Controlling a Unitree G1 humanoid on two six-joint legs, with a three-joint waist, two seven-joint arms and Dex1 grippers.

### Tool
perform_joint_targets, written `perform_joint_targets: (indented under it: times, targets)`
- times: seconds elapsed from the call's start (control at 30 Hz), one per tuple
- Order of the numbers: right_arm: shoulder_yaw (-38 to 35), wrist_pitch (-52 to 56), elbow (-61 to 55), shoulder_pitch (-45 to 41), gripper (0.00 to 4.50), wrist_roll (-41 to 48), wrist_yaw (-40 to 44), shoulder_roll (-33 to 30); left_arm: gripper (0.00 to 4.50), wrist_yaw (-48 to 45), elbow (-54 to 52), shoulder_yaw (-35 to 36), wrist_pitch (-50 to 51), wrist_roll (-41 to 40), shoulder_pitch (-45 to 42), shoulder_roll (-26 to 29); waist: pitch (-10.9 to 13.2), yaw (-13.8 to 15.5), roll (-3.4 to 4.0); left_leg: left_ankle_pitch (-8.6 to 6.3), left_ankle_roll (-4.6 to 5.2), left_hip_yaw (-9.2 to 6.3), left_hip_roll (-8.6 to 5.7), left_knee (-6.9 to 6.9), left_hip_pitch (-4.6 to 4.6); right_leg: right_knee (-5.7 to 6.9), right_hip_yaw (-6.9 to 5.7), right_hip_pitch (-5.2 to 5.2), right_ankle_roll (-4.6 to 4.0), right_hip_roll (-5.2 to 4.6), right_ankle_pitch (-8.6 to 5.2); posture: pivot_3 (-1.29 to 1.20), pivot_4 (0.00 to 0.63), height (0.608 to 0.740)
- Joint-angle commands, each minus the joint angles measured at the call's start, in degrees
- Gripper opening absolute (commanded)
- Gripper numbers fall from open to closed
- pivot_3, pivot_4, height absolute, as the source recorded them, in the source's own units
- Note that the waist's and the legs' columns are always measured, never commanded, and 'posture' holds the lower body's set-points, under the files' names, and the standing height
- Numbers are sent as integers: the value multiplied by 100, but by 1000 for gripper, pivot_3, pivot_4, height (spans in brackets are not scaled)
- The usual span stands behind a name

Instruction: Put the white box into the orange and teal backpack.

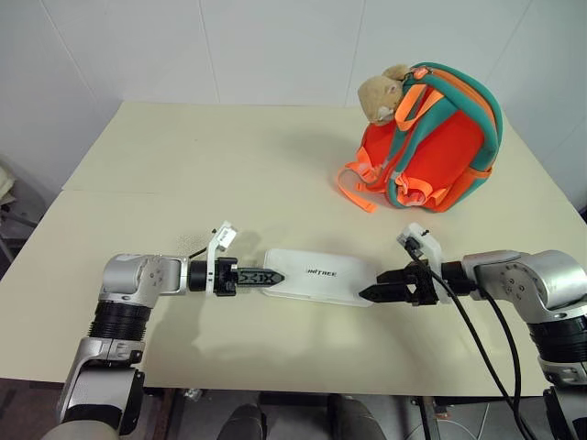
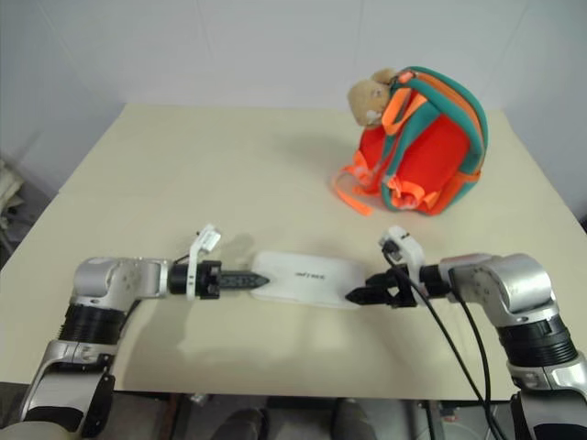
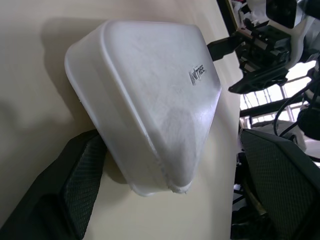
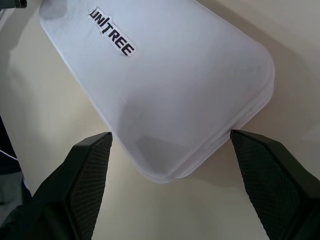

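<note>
The white box (image 1: 321, 275) lies flat on the table near its front edge, with dark lettering on top. My left gripper (image 1: 271, 276) is open at the box's left end, and in the left wrist view the box (image 3: 150, 100) sits between its fingers (image 3: 75, 195). My right gripper (image 1: 371, 293) is open at the right end, where the box (image 4: 160, 85) fills the gap between its fingers (image 4: 82, 185). The orange and teal backpack (image 1: 431, 137) stands upright at the back right, with a tan plush toy (image 1: 378, 94) on top.
The cream table (image 1: 183, 165) meets a white wall at the back. Orange strap loops (image 1: 356, 188) trail from the backpack toward the box. A seam (image 1: 138, 192) runs across the tabletop on the left. The right arm's black cables (image 1: 477, 339) hang over the front edge.
</note>
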Motion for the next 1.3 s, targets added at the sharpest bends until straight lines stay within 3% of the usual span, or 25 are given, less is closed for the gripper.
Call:
perform_joint_targets:
  times: [0.03, 0.83, 0.97, 1.2, 1.3]
  targets:
    - [12, -203, -61, -77, 4500, 35, 157, 1, 4455, -59, 243, -78, 342, -159, -36, -102, 0, -4, 0, 0, 0, 0, 0, 0, 0, 1, 0, 0, 0, 0, 0, 0, 150, 740]
    - [127, -1086, -109, 464, 4500, -265, 838, -304, 4455, -889, 459, -472, 835, -394, -462, 132, 0, -24, 0, 0, -1, 1, 1, 0, 0, 4, 1, -2, 2, 2, 0, 0, 150, 740]
    - [136, -1121, -82, 443, 4500, -284, 836, -262, 3586, -686, 400, -290, 838, -421, -385, -14, 0, -16, 0, 1, -1, 1, 1, 0, -1, 3, 1, -3, 2, 1, 0, 0, 150, 740]
    - [127, -1191, -2, 384, 4500, -302, 840, -217, 1489, -441, 231, 82, 975, -577, -229, -162, 1, -27, -1, 1, -2, 1, 1, 0, 0, 4, 2, -3, 2, 2, 0, 0, 150, 740]
    - [67, -1223, 83, 331, 4500, -305, 836, -206, 1416, -483, 16, 194, 1145, -751, -114, -109, 1, -23, -1, 1, -3, 1, 1, 0, 0, 5, 2, -4, 2, 2, 0, 0, 150, 740]
